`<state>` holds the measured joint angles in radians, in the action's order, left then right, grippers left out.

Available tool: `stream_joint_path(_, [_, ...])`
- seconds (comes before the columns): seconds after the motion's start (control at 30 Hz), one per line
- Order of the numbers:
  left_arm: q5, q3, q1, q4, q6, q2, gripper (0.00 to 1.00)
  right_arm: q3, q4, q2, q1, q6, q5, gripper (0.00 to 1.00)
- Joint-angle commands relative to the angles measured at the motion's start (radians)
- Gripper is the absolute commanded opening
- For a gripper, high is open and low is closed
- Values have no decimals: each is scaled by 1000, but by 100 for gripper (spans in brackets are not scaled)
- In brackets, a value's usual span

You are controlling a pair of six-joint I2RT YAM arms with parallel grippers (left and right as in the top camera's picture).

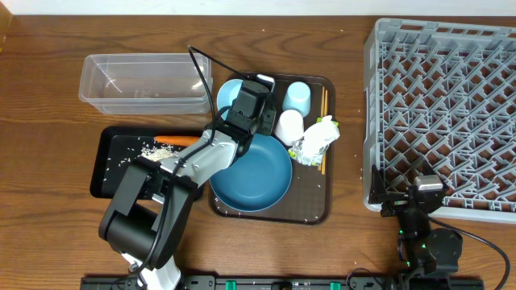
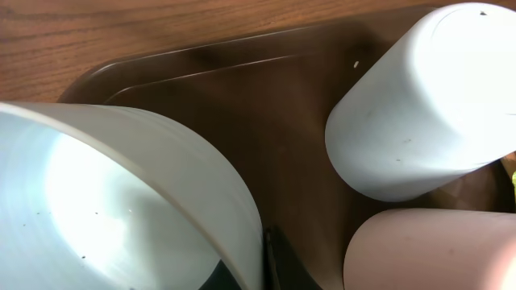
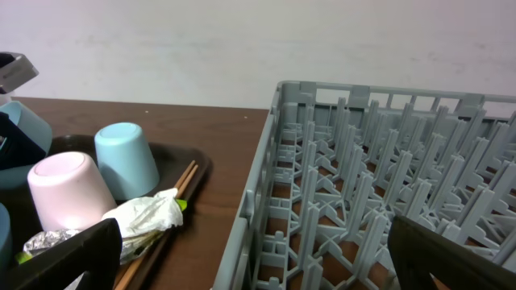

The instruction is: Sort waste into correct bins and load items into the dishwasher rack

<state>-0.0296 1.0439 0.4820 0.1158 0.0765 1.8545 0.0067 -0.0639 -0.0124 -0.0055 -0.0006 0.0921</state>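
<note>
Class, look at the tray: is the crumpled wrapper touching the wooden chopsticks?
Touching: right wrist view shows the wrapper lying across the chopsticks, hiding their middle.

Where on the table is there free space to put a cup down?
Bare wood: the strip between brown tray and rack; the side left of tub and black tray; the band above the brown tray. Crowded: the brown tray, with left gripper on the small bowl.
</note>
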Motion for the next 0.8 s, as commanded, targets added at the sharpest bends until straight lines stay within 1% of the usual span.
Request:
stream_joint_path(0.0, [0,24,2,6,-16,6,6,-1,-4,6,-6,11,-6,99])
stream_joint_path(0.2, [-1,24,9,6,-13,-50,6,-1,-4,6,-6,11,-6,99])
stream_joint_path(0.27, [-1,24,8,6,13,-81,6,-1,-4,6,-6,11,-6,99])
stream_joint_path(0.43, [4,24,8,2,161,-197,6,-1,-4,6,-6,11,-6,99])
stream_joint_path(0.57, [108,24,6,-24,222,-311,6,-1,-4,6,-6,11,-6,99])
stream_joint_path(0.6, [130,23,5,-47,248,-341,6,-1,-4,6,-6,11,-6,99])
stream_joint_path(0.7, [146,23,-16,-175,393,-439,6,-1,-4,6,-6,11,-6,99])
stream_joint_path(0.77, [164,23,-52,-279,514,-497,6,-1,-4,6,-6,11,-6,99])
